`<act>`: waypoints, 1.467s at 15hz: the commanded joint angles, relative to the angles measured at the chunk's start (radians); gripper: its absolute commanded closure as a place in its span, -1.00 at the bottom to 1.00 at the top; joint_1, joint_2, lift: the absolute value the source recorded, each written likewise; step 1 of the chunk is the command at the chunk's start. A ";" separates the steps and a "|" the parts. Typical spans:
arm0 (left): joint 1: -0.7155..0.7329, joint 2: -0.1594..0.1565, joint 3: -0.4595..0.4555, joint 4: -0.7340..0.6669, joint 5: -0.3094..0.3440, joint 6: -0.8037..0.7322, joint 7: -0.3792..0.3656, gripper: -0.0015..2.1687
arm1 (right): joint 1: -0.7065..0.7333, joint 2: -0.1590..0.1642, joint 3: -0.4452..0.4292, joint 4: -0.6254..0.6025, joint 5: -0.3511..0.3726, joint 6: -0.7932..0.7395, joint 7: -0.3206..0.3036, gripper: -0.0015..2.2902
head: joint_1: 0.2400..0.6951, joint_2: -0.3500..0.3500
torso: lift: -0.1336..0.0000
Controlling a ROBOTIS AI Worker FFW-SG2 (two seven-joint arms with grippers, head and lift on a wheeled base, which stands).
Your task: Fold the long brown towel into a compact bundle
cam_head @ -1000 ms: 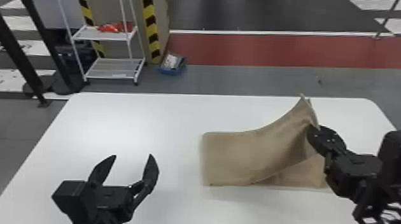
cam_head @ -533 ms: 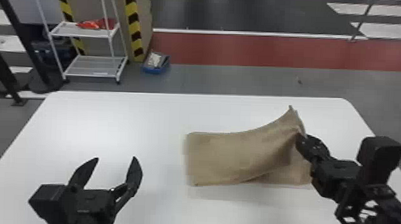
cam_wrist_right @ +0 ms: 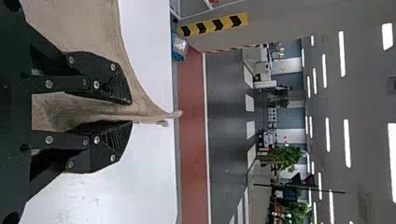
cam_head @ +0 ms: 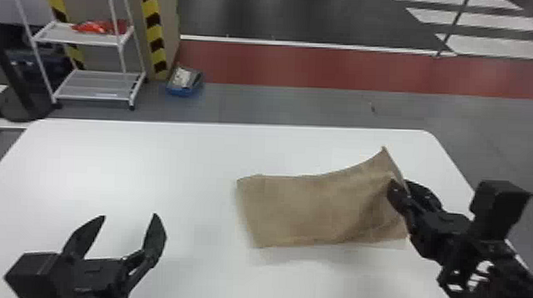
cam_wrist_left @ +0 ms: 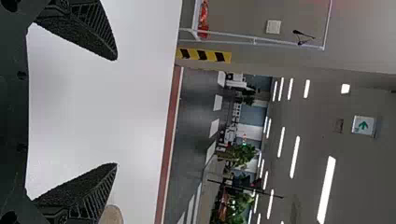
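Your right hand [cam_head: 397,190] is opening around the brown towel [cam_head: 310,211] at its raised right end
You can see the towel on the right-hand part of the bench [cam_head: 172,156], a corner peaking up beside your right hand, and the left end lying flat; your left hand [cam_head: 130,216] is over the bench, fingers spread wide, well apart from the cloth

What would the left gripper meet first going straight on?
The way ahead of the left gripper looks free over the table, with the towel off to its right. It is high enough to clear the table.
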 commanded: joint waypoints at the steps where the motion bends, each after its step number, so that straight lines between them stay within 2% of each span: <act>1: 0.000 0.000 0.000 0.004 -0.001 0.000 0.000 -0.94 | -0.007 0.015 -0.035 0.015 -0.010 0.019 0.001 -0.99 | 1.00 -0.24 | -0.78; 5: 0.000 0.000 0.000 0.006 -0.001 0.000 -0.002 -0.94 | -0.045 0.013 -0.082 0.016 -0.002 0.141 0.008 -0.94 | 1.00 -0.34 | -0.78; 7: 0.000 0.000 0.000 0.007 -0.001 0.000 -0.002 -0.94 | -0.088 0.012 -0.099 0.047 0.015 0.233 0.041 -0.94 | 1.00 -0.38 | -0.78; 10: -0.002 0.000 0.000 0.007 -0.001 0.000 -0.005 -0.94 | -0.150 0.004 -0.099 0.140 0.041 0.264 0.062 -0.93 | 1.00 -0.42 | -0.78; 14: -0.038 0.002 -0.022 0.039 -0.003 -0.003 -0.026 -0.94 | -0.168 0.004 -0.104 0.240 0.061 0.212 0.097 -0.92 | 1.00 -0.47 | -0.78; 20: -0.063 0.014 -0.037 0.061 -0.001 0.000 -0.028 -0.94 | -0.205 0.006 -0.069 0.349 0.091 0.111 0.110 -0.88 | 1.00 -0.53 | -0.78; 22: -0.069 0.020 -0.045 0.067 -0.001 0.000 -0.028 -0.94 | -0.214 0.006 -0.047 0.366 0.114 0.111 0.110 -0.76 | 1.00 -0.52 | -0.78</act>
